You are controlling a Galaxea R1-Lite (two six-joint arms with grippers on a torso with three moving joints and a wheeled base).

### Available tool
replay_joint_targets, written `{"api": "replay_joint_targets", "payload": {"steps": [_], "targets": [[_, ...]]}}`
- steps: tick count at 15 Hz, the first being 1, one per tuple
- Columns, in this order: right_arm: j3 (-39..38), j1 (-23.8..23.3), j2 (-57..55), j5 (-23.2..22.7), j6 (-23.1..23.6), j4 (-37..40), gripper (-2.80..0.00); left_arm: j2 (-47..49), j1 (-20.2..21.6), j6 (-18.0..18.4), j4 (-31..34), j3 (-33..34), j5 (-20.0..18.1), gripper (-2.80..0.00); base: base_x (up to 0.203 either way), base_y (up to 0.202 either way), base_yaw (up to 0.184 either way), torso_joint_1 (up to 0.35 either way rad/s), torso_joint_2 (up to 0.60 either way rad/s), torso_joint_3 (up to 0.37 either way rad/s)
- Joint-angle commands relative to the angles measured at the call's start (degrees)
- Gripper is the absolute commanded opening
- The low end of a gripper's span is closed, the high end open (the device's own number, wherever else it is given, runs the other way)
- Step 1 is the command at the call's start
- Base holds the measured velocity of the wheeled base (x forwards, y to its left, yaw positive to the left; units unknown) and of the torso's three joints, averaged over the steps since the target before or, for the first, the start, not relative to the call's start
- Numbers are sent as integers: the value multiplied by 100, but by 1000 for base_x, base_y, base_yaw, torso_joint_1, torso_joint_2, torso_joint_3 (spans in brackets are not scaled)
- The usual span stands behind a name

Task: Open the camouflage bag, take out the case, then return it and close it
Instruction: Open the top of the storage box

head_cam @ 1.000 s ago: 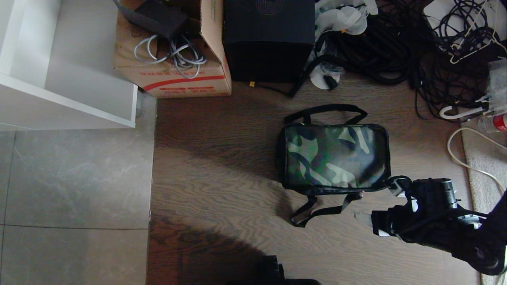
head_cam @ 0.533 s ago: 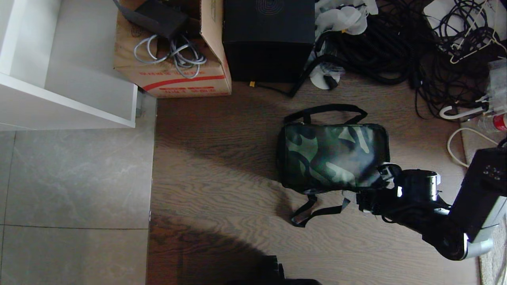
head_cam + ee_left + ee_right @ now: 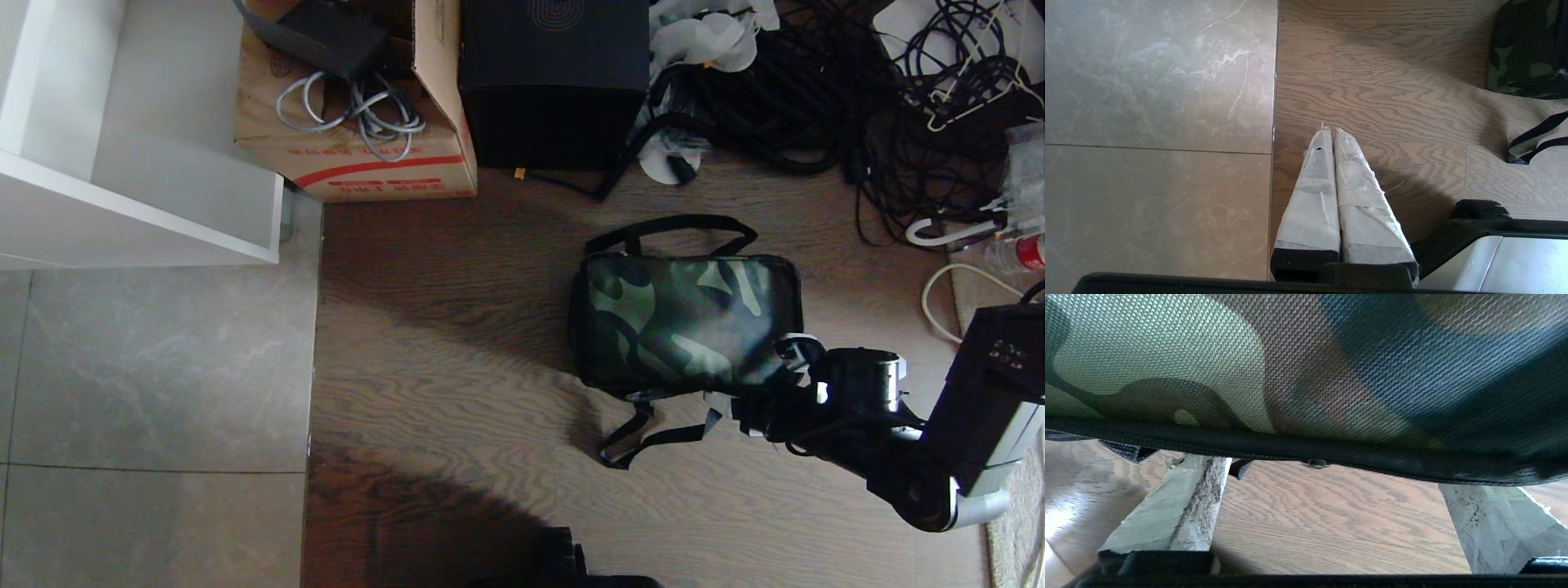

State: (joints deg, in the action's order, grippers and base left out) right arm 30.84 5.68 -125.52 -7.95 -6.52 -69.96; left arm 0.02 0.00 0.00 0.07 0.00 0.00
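Far left, a white cabinet (image 3: 139, 155) stands over grey stone tiles (image 3: 155, 392). Just right of it, at the far edge of the brown wood-grain floor (image 3: 441, 359), sits a brown cardboard carton (image 3: 359, 155) holding grey cables, and beside that a tall black box (image 3: 553, 82). The left gripper (image 3: 1330, 134), its white-wrapped fingers pressed together and holding nothing, hangs above the wood, right of the seam with the tile. Further right, mid-floor, lies the soft rectangular green, black and tan camouflage bag (image 3: 686, 322), lid closed, with black webbing straps trailing at its far and near edges. The right gripper (image 3: 755, 380), spread wide with nothing held, sits at the bag's near right corner, its taped fingers (image 3: 1175, 502) low beside the bag's edge. Tangled black cables (image 3: 857, 90) fill the far right.
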Motion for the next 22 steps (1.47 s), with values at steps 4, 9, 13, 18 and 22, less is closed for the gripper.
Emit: {"api": "replay_joint_targets", "payload": {"steps": [4, 9, 13, 18, 22], "targets": [[-8, -120, -43, -5, 19, -166, -280, -2, 0, 0, -2, 0, 0, -280, 0, 0, 0, 0, 0, 0], [33, -120, -172, -5, 81, -185, -280, -2, 0, 0, 1, 0, 0, -280, 0, 0, 0, 0, 0, 0], [-15, -120, -78, -10, 116, -261, -280, -2, 0, 0, 1, 0, 0, -280, 0, 0, 0, 0, 0, 0], [-330, -326, 834, -225, 728, 487, -280, -2, 0, 0, 1, 0, 0, -280, 0, 0, 0, 0, 0, 0], [-553, -647, 1345, -761, 1522, 1441, -280, -2, 0, 0, -7, 0, 0, -280, 0, 0, 0, 0, 0, 0]]}}
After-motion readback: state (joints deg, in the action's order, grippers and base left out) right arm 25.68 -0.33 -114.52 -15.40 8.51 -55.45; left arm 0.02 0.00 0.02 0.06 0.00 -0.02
